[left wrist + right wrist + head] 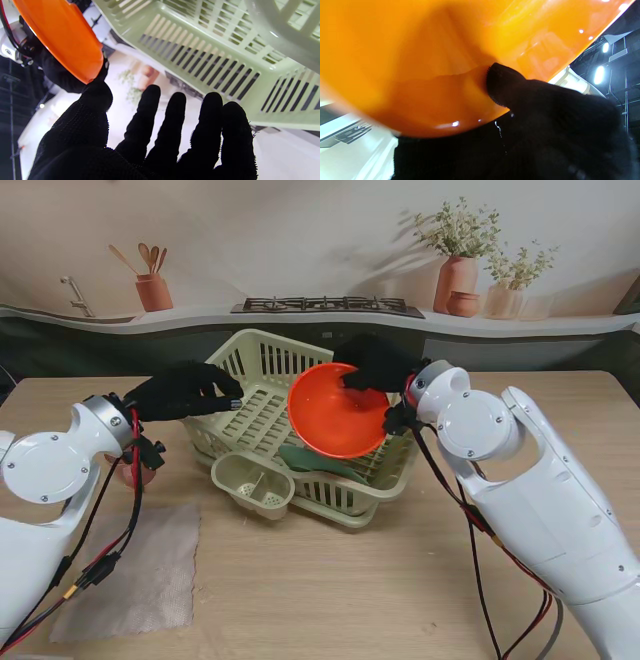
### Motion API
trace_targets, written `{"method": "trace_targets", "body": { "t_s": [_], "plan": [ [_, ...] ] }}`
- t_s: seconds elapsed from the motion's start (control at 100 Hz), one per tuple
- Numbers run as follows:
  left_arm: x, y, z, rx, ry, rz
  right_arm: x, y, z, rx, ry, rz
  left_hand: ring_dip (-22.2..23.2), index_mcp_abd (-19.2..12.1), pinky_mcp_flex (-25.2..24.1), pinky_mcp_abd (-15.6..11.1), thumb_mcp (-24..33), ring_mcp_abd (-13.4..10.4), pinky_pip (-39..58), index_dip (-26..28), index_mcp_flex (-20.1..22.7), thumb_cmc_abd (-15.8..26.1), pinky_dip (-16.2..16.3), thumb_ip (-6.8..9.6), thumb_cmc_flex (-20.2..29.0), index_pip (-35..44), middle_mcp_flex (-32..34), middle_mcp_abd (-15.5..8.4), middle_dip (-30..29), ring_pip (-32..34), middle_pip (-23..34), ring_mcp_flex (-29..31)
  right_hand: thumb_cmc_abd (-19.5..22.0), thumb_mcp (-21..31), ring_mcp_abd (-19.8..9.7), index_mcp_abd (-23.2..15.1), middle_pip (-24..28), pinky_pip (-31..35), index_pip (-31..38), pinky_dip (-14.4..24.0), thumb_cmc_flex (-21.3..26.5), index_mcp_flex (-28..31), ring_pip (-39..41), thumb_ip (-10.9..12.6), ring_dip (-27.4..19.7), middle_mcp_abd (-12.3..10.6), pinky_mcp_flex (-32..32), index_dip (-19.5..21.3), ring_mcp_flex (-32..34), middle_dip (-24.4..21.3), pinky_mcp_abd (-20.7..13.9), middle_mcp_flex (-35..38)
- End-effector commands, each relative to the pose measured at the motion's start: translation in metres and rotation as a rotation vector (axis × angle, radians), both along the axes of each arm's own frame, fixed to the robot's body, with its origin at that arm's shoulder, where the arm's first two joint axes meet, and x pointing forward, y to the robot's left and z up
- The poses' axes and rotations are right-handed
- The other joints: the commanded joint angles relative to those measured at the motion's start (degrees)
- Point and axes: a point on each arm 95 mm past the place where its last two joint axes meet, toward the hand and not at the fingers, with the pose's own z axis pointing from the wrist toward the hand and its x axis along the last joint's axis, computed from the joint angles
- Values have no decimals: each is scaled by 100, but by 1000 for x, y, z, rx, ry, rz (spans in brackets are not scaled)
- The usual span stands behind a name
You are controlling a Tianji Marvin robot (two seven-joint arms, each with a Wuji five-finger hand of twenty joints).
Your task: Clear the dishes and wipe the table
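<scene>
Right robot hand (pixel 375 365) pinches orange bowl (pixel 335 412) by its rim over rack (pixel 262 370); light, stiff, glossy, likely slippery. Left robot hand (pixel 185 390) spread, empty.

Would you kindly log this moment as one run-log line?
phase: racking dish | right hand: shut on orange bowl, tilted over dish rack | left hand: open, by rack's left rim | cloth: flat on table, untouched

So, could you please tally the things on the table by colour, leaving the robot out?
Orange: 1, the bowl held by the right hand
Pale green: 1, the dish rack with its cutlery cup
Dark green: 1, a dish lying in the rack
Pink: 1, a cup behind the left arm
Beige: 1, the cloth
Total: 5
</scene>
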Motion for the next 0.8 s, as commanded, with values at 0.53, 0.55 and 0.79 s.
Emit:
{"method": "trace_targets", "body": {
  "t_s": [0.53,0.55,0.79],
  "plan": [
    [16,-56,8,18,150,-103,6,33,-3,-32,17,54,-72,234,-20,168,-963,297,110,-164,273,333,113,163,-425,-617,-235,247,-17,-28,-50,-102,321,425,32,-779,102,252,851,83,448,790,530,183,131,283,283,318,266,-49,-496,83],
    [16,-58,8,20,153,-106,7,33,-4,-35,18,55,-90,240,-20,176,-1143,298,99,-129,288,385,104,193,-344,-697,-255,261,-24,-33,-61,-121,320,426,32,-777,99,252,851,83,446,790,530,182,130,293,283,315,266,-52,-496,82],
    [17,-64,5,35,172,-118,9,39,-6,-36,19,48,-91,222,175,236,-1192,322,174,-167,414,338,138,230,-144,-1012,-270,249,-18,-2,-51,-61,323,431,22,-784,104,251,854,76,439,794,516,182,120,296,284,303,275,-56,-498,81]
  ]
}}
